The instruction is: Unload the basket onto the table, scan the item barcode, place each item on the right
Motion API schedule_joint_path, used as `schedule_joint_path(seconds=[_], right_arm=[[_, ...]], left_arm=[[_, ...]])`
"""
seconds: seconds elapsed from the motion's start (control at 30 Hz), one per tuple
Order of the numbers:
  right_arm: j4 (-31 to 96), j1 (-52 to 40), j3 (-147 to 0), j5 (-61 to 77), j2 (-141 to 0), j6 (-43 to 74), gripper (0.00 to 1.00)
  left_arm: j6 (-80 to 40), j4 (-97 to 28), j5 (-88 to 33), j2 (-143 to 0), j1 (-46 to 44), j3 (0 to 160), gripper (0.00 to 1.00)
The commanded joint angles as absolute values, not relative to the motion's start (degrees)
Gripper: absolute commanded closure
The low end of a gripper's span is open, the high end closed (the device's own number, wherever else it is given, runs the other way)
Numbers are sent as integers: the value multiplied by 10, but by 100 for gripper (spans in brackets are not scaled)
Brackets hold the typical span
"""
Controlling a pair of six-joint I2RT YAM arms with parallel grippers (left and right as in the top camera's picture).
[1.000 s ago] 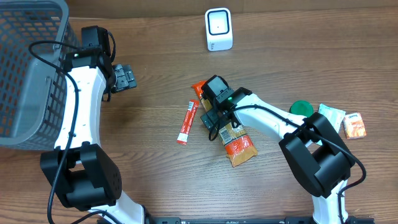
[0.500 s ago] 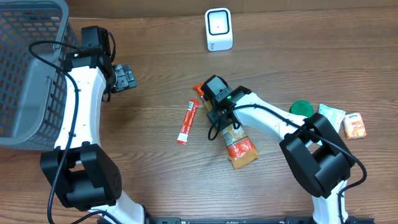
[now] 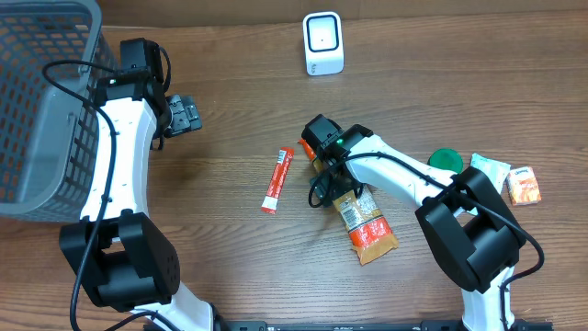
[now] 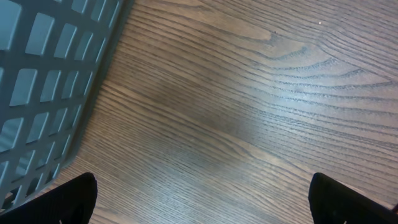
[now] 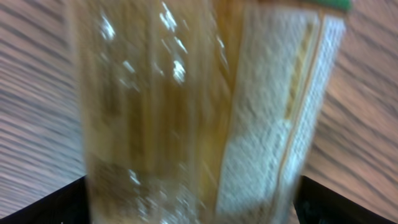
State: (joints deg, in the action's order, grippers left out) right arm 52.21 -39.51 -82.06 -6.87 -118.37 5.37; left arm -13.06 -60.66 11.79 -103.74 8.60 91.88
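Overhead: found pouch (image 3: pixel 366 223) held up off the table, long axis upper-left to lower-right, upper end in right gripper (image 3: pixel 326 173); left gripper (image 3: pixel 186 115) well apart, near basket (image 3: pixel 37 110); scanner (image 3: pixel 323 43) beyond | Left wrist: fingers (image 4: pixel 68 199) spread wide, holding nothing | Right wrist: fingers (image 5: pixel 43 205) spread wide, blurred pouch between; contact and barcode not discernible
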Motion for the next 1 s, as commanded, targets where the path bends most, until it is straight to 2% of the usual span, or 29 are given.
schedule_joint_path(seconds=[0.0, 0.07, 0.27, 0.43, 0.6, 0.9, 0.97], right_arm=[[511, -396, -809, -30, -1195, 58, 0], [512, -396, -809, -29, -1195, 58, 0], [499, -396, -809, -47, -1195, 58, 12], [465, -396, -809, -66, -1195, 58, 15], [472, -396, -809, -63, -1195, 58, 36], [477, -396, -816, -64, -1195, 58, 58], [489, -396, -832, -64, -1195, 58, 69]], left_arm=[[-124, -606, 115, -1033, 82, 929, 0], [-124, -606, 115, -1033, 82, 929, 0], [-124, -606, 115, -1033, 82, 929, 0], [-124, -606, 115, -1033, 82, 929, 0], [-124, -607, 115, -1033, 82, 929, 0], [-124, -606, 115, -1033, 82, 929, 0], [-124, -606, 115, -1033, 82, 929, 0]])
